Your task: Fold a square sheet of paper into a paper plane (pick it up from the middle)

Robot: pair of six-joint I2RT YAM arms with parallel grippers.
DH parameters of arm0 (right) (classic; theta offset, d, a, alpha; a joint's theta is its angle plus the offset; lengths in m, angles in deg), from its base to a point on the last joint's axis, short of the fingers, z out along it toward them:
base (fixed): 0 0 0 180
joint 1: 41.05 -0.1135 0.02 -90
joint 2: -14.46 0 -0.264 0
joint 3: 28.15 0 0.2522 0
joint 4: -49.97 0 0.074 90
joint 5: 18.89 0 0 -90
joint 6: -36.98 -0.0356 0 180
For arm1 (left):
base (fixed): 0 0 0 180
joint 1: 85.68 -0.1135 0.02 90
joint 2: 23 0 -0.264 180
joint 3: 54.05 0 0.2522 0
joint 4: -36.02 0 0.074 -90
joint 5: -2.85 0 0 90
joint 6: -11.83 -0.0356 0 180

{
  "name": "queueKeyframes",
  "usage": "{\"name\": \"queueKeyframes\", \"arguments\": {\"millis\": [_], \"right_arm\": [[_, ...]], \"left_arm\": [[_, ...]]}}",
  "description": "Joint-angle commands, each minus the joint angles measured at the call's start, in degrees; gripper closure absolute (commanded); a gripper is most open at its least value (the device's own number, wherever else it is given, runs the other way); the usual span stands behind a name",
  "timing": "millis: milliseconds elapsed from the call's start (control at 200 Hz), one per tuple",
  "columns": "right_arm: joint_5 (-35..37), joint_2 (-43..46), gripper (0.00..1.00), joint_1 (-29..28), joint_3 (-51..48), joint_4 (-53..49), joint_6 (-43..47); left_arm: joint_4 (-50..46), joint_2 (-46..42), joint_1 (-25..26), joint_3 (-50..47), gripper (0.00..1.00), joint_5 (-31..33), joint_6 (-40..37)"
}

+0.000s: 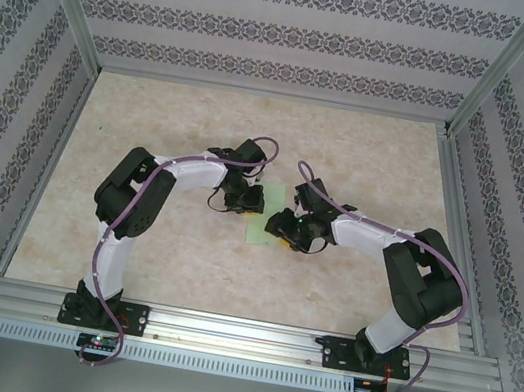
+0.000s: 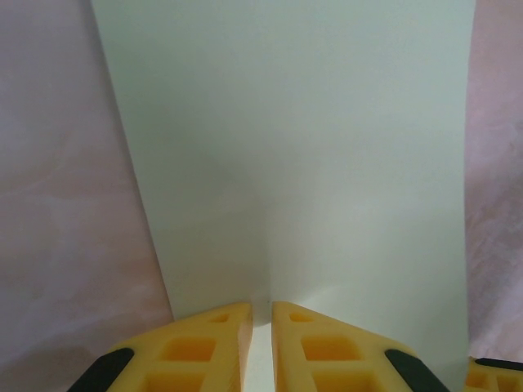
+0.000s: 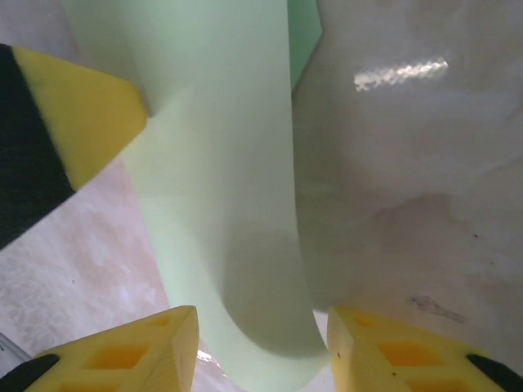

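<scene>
The square sheet of paper [image 1: 264, 232] sits near the middle of the table [image 1: 132, 244], bowed upward rather than lying flat, and in the left wrist view its pale green surface runs toward 12 o'clock. The left gripper [image 2: 260, 314], at the sheet's 10 o'clock in the top view, is slightly open at the paper, its yellow fingers [image 2: 204, 347] a small gap apart with the paper not pinched between them. The right gripper [image 3: 261, 327], at the sheet's 3 o'clock, stands released, jaws apart on either side of a rolled bend of the paper.
</scene>
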Motion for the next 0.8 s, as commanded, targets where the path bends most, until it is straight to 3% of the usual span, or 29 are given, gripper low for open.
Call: {"name": "queueKeyframes", "arguments": {"millis": [0, 315, 794], "right_arm": [[-1.35, 1.49, 0.56, -0.24, -2.06, 7.21, -2.82], [-2.11, 2.67, 0.55, 1.35, -5.09, 19.00, -5.14], [-5.67, 1.38, 0.58, 1.92, -6.38, 15.93, -6.62]], "left_arm": [[-3.12, 3.12, -0.16, -0.52, 0.83, 3.12, 0.02], [-3.21, 3.47, -0.14, -0.38, 0.83, 2.98, 0.03], [-3.45, 3.48, -0.22, -0.17, 0.83, 3.29, 0.02]]}}
